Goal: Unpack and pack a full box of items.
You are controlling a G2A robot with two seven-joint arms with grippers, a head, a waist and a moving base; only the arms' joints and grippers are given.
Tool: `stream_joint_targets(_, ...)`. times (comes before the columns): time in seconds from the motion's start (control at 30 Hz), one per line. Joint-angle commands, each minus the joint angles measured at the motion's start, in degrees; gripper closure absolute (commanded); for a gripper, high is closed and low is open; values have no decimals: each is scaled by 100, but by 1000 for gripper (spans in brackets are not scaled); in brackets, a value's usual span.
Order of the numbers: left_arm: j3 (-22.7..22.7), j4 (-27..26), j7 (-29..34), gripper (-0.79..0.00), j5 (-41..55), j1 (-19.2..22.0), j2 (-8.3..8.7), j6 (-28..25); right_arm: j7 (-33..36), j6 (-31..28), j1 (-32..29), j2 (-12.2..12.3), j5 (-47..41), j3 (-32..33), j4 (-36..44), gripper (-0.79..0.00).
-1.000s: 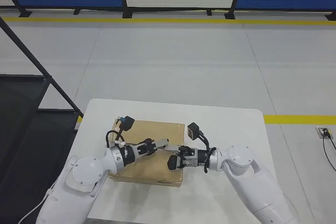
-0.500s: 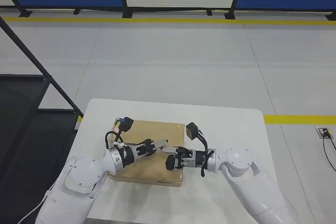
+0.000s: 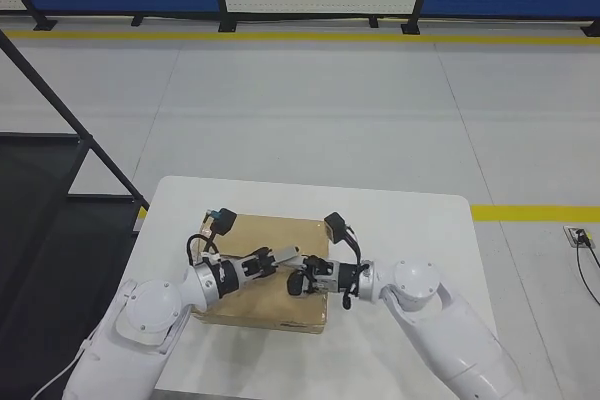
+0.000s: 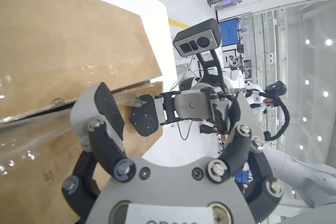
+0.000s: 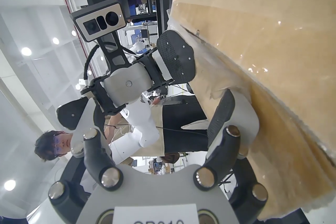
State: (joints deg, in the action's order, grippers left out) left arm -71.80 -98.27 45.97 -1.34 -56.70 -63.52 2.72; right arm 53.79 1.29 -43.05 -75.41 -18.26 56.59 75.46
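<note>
Cardboard box stands on the white tabletop, on the robot's left half of it; flaps down, top face plain brown. A strip of clear tape runs along the centre seam; the tape is glossy and wrinkled, with a loose, crumpled end at the box edge nearest the right arm. The seam shows as a dark slit between the two flaps, so they do not lie quite flush there.

Left tool lies over the box top at the seam; jaws spread wide, gripping nothing. One of its fingers rests its black pad on the taped seam; the other stands clear of the cardboard.

Right tool comes in from the opposite side, at the box edge by the seam's end; jaws likewise spread wide, holding nothing. One of its fingers lies against the cardboard over the tape; the other stands raised above the box in free air.

The two tools face each other, close together, with a pad of each on the taped stretch near the loose end; whether the tools touch one another cannot be told.
</note>
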Motion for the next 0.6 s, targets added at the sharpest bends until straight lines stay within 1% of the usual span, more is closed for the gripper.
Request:
stream_joint_targets(0.0, -55, -63, -7, -785, 67, -33, 7, -29, 112, -95, -44, 20, 37, 29, 53, -785)
stream_joint_targets(0.07, -134, -127, -34, -785, 144, -58, 15, -43, 163, -293, -120, 47, 58, 114, 134, -785)
stream_joint_targets(0.13, -219, -186, -56, -785, 220, -78, 25, -53, 281, -623, -252, 85, -18, 256, 240, -785)
stream_joint_targets(0.27, -401, -192, -240, -785, 383, -91, 34, 0, 140, -1285, -609, 150, -209, 593, 463, -785)
stream_joint_targets(0.33, -436, -103, -373, -785, 414, -43, 30, 85, 102, -1456, -729, 168, -317, 693, 514, -785)
stream_joint_targets(0.4, -392, 33, -453, -785, 376, 11, 22, 152, 27, -1516, -793, 175, -396, 753, 513, -785)
stream_joint_targets(0.57, -228, 305, -451, -785, 259, 99, 7, 147, 61, -1227, -607, 144, -482, 617, 351, -785)
